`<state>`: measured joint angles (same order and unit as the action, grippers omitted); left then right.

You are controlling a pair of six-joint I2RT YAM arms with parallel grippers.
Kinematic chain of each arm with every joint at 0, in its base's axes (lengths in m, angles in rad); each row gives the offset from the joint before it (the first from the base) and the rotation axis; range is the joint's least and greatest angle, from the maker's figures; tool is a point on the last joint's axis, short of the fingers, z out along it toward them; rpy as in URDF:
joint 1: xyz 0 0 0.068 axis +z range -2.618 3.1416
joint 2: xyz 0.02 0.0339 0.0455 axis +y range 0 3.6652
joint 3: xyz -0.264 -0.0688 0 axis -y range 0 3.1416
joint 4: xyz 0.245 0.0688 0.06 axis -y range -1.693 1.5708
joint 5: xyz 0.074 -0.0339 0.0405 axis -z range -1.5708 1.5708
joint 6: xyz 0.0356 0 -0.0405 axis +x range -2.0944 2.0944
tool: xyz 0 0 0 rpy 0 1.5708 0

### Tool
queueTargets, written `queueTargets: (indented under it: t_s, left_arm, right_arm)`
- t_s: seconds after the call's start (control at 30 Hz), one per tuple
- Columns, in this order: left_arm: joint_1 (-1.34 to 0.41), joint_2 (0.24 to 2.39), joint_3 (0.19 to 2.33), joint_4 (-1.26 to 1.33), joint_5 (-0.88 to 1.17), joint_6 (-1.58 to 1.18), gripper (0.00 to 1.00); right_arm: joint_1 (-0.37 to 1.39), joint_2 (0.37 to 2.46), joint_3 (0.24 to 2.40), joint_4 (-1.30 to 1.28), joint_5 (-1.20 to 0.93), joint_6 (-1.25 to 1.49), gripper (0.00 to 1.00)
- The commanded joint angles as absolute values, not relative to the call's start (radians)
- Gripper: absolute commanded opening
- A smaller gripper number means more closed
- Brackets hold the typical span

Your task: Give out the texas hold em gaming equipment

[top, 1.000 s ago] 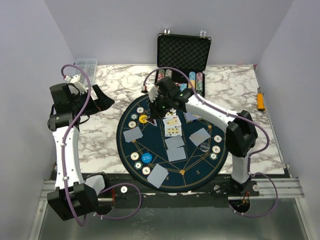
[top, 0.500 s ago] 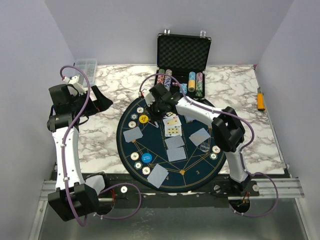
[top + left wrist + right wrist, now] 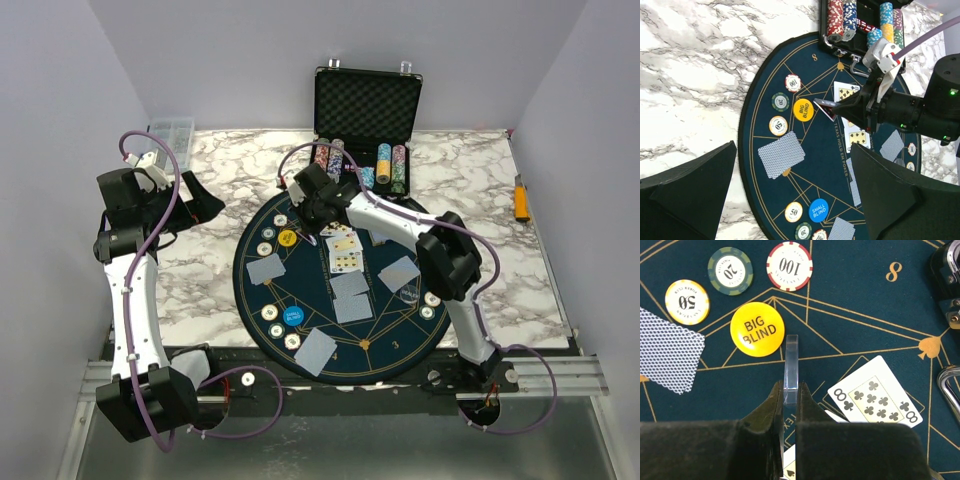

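Right wrist view: a playing card (image 3: 791, 362) stands on edge, pinched between the fingers of the right gripper (image 3: 790, 390), over the dark-blue mat (image 3: 850, 300). The yellow BIG BLIND disc (image 3: 757, 329) lies flat just left of it, and the eight of clubs (image 3: 875, 399) lies face up to its right. Chips marked 100 (image 3: 789, 266), 20 (image 3: 730, 270) and 50 (image 3: 687, 301) lie near the yellow disc. The left gripper (image 3: 793, 150) is above the marble table (image 3: 690, 75), fingers spread wide, holding nothing.
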<state>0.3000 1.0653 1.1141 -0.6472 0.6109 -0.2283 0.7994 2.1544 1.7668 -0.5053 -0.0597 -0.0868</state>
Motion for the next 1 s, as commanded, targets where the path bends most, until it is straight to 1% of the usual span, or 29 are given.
queueTargets:
  t_s: [0.0,0.2,0.4,0.5,0.6,0.7,0.9,0.93,0.97]
  left_arm:
    - [0.308,1.068,1.111,-0.643,0.598,-0.242,0.99]
    - [0.309,1.072,1.099,-0.637,0.598,-0.244,0.98]
    - [0.309,1.075,1.095,-0.632,0.598,-0.245,0.99]
    - [0.310,1.074,1.092,-0.630,0.600,-0.247,0.98]
    - [0.309,1.075,1.092,-0.628,0.600,-0.249,0.99]
    - [0.310,1.077,1.094,-0.628,0.600,-0.244,0.98]
    - [0.309,1.083,1.098,-0.627,0.606,-0.244,0.98]
    - [0.310,1.083,1.098,-0.627,0.607,-0.244,0.98]
    - [0.309,1.083,1.098,-0.627,0.608,-0.244,0.98]
  right_arm:
    - [0.807,2.200,1.819,-0.477,0.024,-0.060,0.01]
    - [0.807,2.239,1.866,-0.480,0.042,-0.060,0.01]
    - [0.807,2.270,1.902,-0.491,0.039,-0.057,0.07]
    - [0.807,2.276,1.906,-0.498,0.031,-0.057,0.13]
    - [0.806,2.280,1.904,-0.500,0.025,-0.058,0.23]
    - [0.807,2.283,1.908,-0.504,0.016,-0.058,0.30]
    - [0.807,2.276,1.914,-0.510,0.006,-0.056,0.33]
    - [0.807,2.274,1.914,-0.509,0.006,-0.055,0.37]
    - [0.807,2.271,1.914,-0.510,0.006,-0.055,0.44]
